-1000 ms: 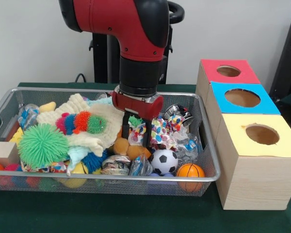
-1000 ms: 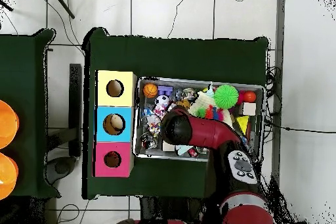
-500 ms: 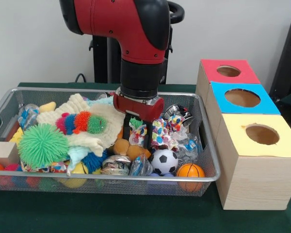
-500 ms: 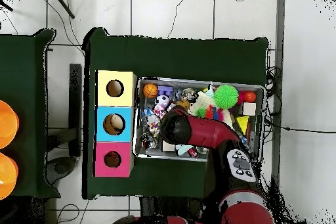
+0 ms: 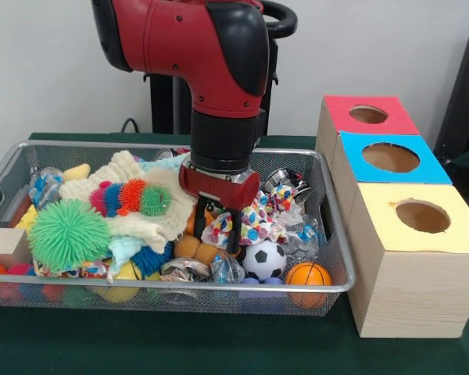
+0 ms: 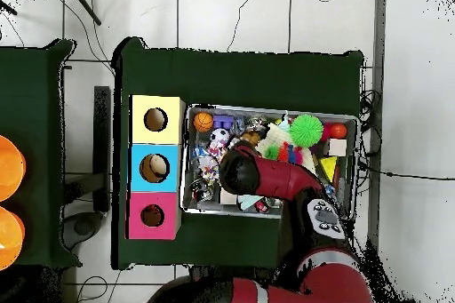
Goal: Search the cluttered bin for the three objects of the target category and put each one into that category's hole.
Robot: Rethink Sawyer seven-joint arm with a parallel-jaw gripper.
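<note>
- Gripper point(image 5: 216, 230) low in the wire mesh bin point(image 5: 328, 269), black fingers spread apart, straddling a crinkled packet with multicoloured dots point(image 5: 246, 225).
- Soccer ball point(image 5: 264, 260) and small basketball point(image 5: 307, 275) just in front.
- No readable writing.

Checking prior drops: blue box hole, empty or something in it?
Occupied. In the overhead view the blue box shows a pale round object inside its hole, unlike the dark holes of the yellow box and pink box. What it is: cannot tell.
</note>
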